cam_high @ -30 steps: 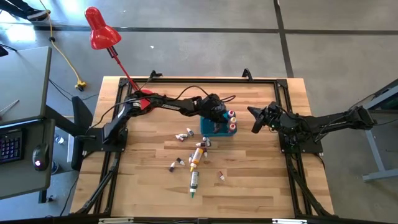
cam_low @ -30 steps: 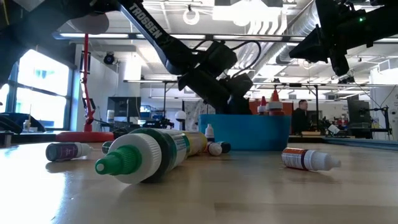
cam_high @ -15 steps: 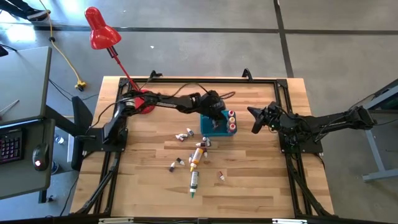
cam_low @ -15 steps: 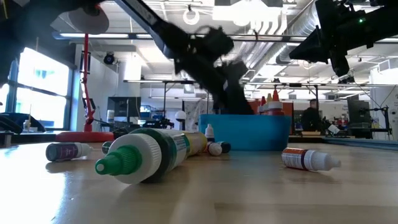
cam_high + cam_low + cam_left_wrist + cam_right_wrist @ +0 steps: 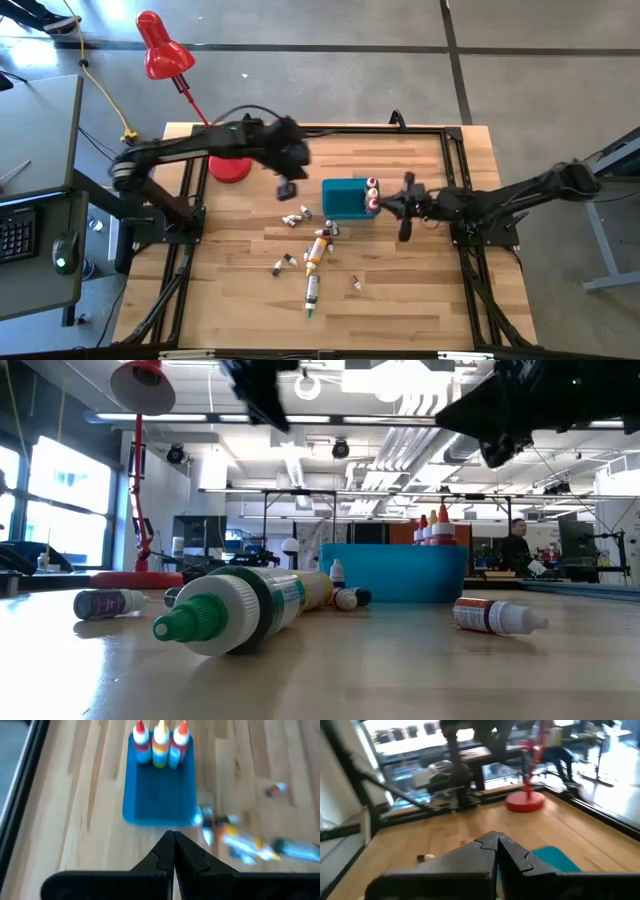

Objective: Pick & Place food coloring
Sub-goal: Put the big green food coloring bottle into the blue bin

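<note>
Food coloring bottles [image 5: 161, 747], three of them, stand upright in the far end of the blue bin [image 5: 160, 795] ahead of the left gripper [image 5: 173, 851], whose jaws are pressed together on nothing above the table [image 5: 240, 290]. The right gripper [image 5: 497, 851], also closed and empty, hangs just beside the bin's other side. More bottles [image 5: 314, 250] lie scattered on the wood past the bin.

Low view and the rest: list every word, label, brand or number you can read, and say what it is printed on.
None can be read in these pictures.
Green-capped bottle: its label print is too blurred.
Small bottle lying to the right: label too small.
Three bottles standing in the blue bin: coloured bands only, no legible text.
Left gripper and right gripper: no lettering shows.
</note>
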Action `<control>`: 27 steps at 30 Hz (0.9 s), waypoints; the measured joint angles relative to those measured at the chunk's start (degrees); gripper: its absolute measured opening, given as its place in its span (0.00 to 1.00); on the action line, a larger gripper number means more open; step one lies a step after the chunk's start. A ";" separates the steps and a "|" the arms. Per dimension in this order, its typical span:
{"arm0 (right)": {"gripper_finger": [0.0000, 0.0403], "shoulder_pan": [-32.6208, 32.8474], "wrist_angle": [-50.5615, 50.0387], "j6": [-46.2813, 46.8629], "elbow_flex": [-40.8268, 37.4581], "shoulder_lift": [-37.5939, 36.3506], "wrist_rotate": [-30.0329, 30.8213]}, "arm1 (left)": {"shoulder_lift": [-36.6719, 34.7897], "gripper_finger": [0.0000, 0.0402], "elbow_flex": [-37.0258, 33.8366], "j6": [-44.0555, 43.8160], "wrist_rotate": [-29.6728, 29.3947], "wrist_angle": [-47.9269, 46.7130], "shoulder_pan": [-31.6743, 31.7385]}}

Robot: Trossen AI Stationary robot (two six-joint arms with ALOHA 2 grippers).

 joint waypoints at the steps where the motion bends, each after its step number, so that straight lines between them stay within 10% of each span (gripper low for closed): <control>1: 0.00 0.60 4.07 -1.21 0.00 3.03 -0.55 | -1.89 0.00 -0.57 -1.01 0.02 -1.82 -0.20; 13: 0.21 7.10 13.47 -9.91 16.06 27.24 -8.72 | -17.27 0.00 -22.78 -13.38 -17.60 3.86 -12.27; 27: 0.29 5.98 12.05 -18.10 30.37 38.37 -6.94 | -18.25 0.00 -35.88 -17.52 -19.68 15.90 -20.52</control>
